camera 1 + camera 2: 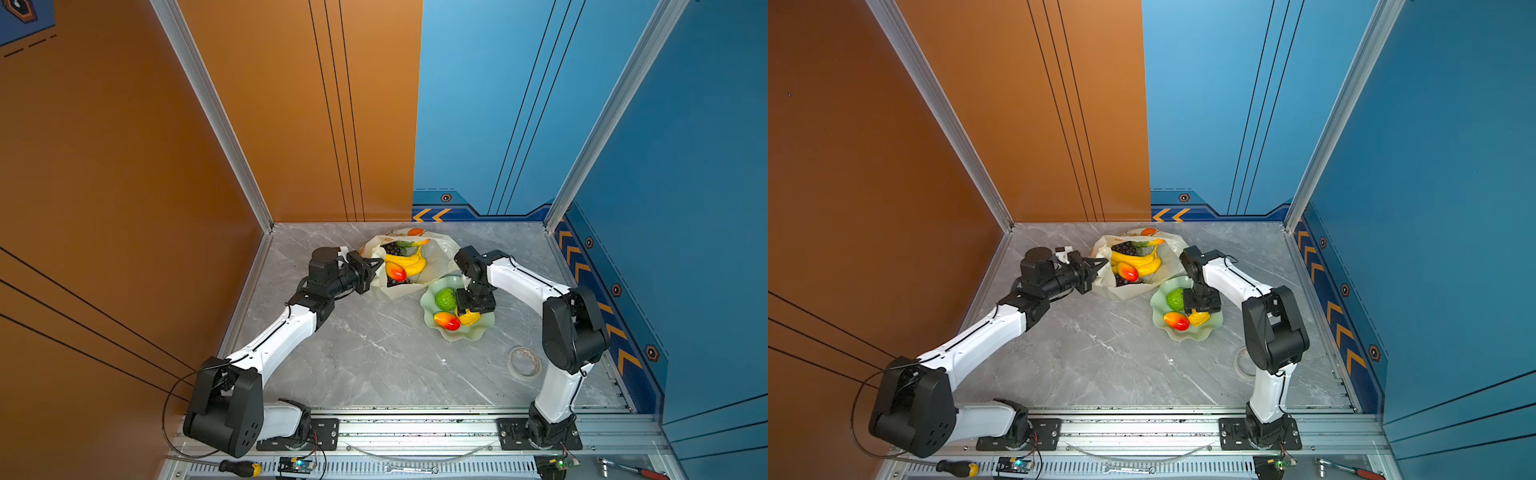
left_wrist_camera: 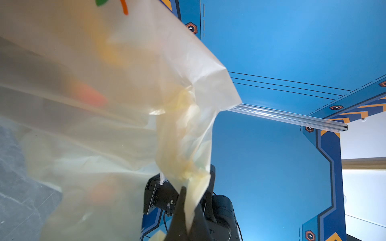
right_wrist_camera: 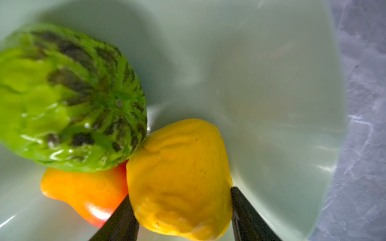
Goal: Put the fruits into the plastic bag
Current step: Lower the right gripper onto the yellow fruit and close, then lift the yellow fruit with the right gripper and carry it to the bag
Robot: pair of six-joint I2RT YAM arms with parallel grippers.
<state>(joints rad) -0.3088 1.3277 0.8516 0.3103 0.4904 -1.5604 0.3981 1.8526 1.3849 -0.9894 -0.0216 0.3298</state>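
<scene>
Marble table, orange-blue walls. Bag beside dish held bananas, grapes, mango; left claw pinched its rim. Right claw straddled yellow fruit in dish.

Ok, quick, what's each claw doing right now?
Left claw: closed on the plastic bag edge.
Right claw: astride the yellow lumpy fruit in the dish; grip cannot be told.
</scene>
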